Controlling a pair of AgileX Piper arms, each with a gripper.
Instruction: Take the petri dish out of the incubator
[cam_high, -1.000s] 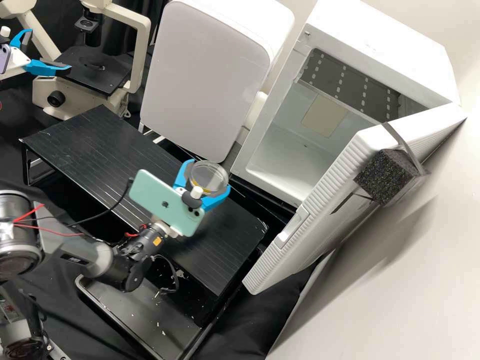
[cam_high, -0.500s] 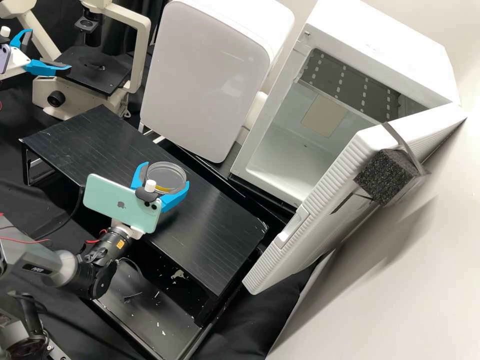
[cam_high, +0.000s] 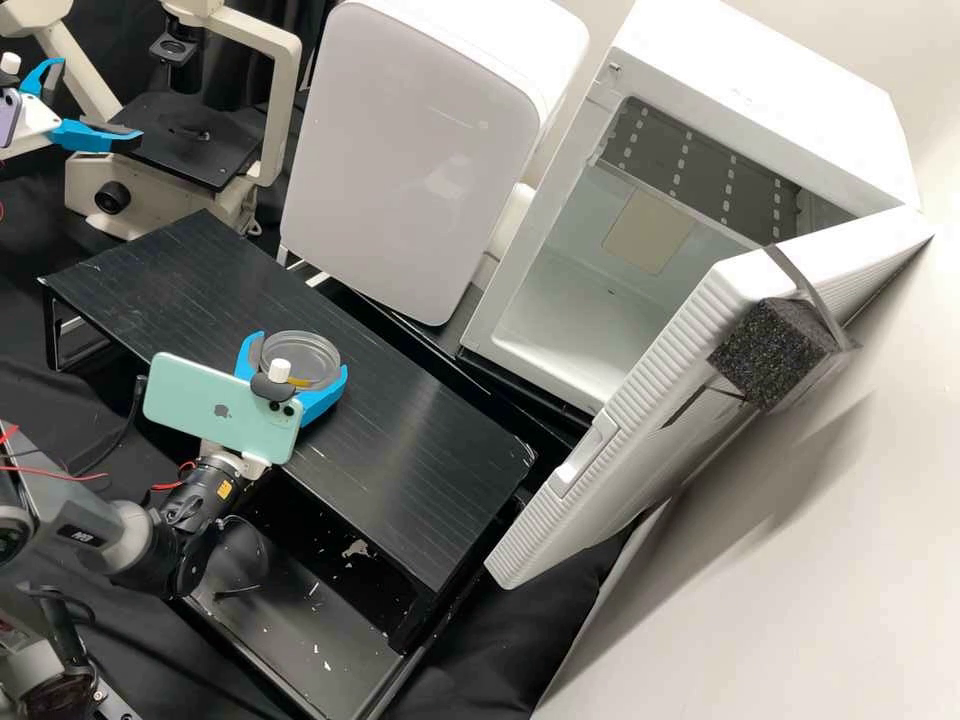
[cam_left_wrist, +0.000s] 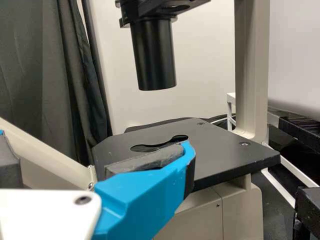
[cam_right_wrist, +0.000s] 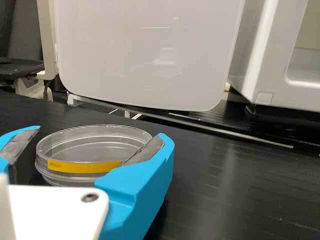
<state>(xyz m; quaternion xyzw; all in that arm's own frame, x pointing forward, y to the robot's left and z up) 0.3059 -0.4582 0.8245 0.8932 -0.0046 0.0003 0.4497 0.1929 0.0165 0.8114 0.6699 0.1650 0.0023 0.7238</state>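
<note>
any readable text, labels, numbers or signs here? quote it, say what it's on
No words or numbers I can quote.
Petri dish: mark on yellow label, too small.
Right arm: pale lettering, blurred.
Its orange sticker: too small.
Mint-green phone: logo, no legible word.

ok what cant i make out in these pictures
Yellow label: writing too small, right wrist view.
Petri dish's lower near edge: right wrist view, partly behind the right hand.
Open white box's interior: high view, partly behind its door.
Microscope's top: high view, cut off by upper edge.
</note>
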